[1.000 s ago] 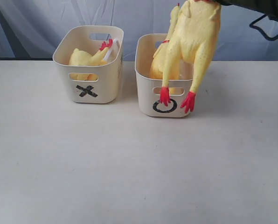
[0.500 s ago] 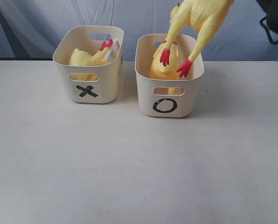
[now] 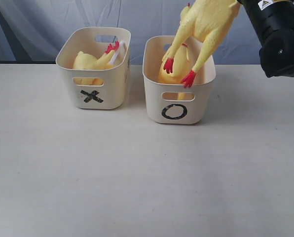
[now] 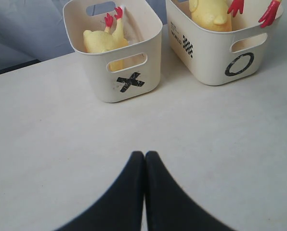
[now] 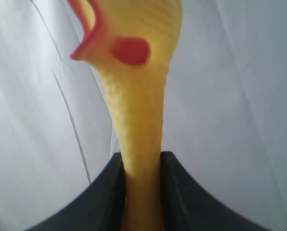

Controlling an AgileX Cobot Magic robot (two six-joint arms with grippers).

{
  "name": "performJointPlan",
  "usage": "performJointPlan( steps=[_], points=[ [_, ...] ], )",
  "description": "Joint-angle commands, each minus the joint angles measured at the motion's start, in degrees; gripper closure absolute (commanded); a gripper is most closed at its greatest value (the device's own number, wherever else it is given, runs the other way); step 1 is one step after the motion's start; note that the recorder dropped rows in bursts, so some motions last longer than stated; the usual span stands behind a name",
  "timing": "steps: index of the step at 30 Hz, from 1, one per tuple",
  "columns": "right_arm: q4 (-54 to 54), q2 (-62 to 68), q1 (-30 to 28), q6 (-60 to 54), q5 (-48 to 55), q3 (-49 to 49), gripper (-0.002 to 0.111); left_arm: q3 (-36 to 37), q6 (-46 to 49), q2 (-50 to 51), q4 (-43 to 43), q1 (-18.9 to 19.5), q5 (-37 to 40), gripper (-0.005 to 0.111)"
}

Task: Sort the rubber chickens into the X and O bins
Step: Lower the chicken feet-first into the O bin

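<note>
A large rubber chicken (image 3: 208, 22) hangs tilted over the O bin (image 3: 154, 94), its red feet (image 3: 189, 79) at rim height above the bin's inside. My right gripper (image 5: 142, 156) is shut on this chicken's neck (image 5: 138, 120), with the head beyond the fingers. A second chicken (image 3: 167, 75) lies in the O bin. The X bin (image 3: 68, 89) to the left holds a smaller chicken (image 3: 90, 60) with its red feet up. My left gripper (image 4: 144, 155) is shut and empty above bare table, facing the X bin (image 4: 105, 86) and the O bin (image 4: 211, 57).
My right arm's black body (image 3: 280, 34) hangs at the upper right, beside the O bin. The two bins stand side by side at the back of the white table (image 3: 137, 173). A grey cloth backdrop (image 3: 38, 24) hangs behind them.
The held chicken has risen and swung back: its feet moved from the O bin's front wall to over its inside. My right arm has come further into view at the upper right.
</note>
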Motion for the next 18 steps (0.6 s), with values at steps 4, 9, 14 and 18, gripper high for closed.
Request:
performJointPlan(
  steps=[4,9,14,18],
  points=[
    [0.7,-0.1,-0.2,3.8,-5.4,-0.3,0.109,0.3,0.0,-0.3,-0.2,0.0,0.0,0.107],
    [1.1,0.3,-0.2,4.6,-6.4,-0.3,0.109,0.3,0.0,-0.3,-0.2,0.0,0.0,0.107],
    [0.7,4.0,-0.2,3.0,-8.0,-0.3,0.109,0.3,0.0,-0.3,-0.3,0.0,0.0,0.107],
    [-0.1,7.2,-0.2,3.0,-8.6,-1.6,0.109,0.3,0.0,-0.3,-0.3,0.0,0.0,0.107]
  ],
)
